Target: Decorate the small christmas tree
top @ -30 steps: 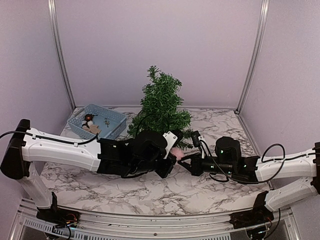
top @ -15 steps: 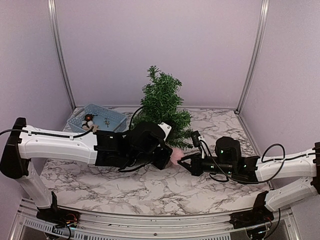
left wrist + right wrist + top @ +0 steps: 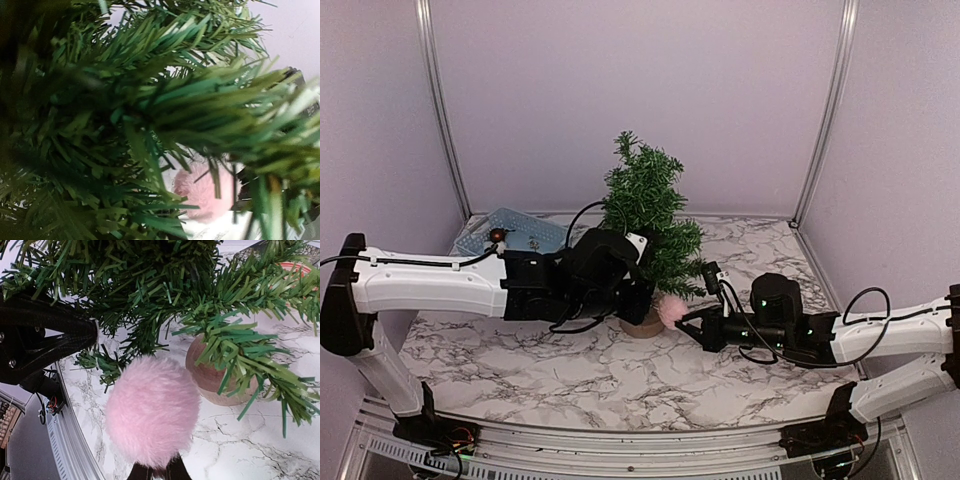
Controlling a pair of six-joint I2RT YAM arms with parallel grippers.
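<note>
Leftward and up my left gripper (image 3: 634, 292) has drawn since a second ago, baring the stump (image 3: 642, 326). At upper left sits a basket (image 3: 525, 228). That gripper is clenched, its tip buried among branches of the tree (image 3: 645, 200), mid-frame. Just right of the stump, my right gripper (image 3: 692, 322) grasps a pink pompom (image 3: 671, 310).

Plain lilac walls (image 3: 640, 90), joined at the back corners by slim silver metal posts (image 3: 441, 110), enclose a white marble-patterned surface (image 3: 620, 385) veined with grey, evenly lit.
</note>
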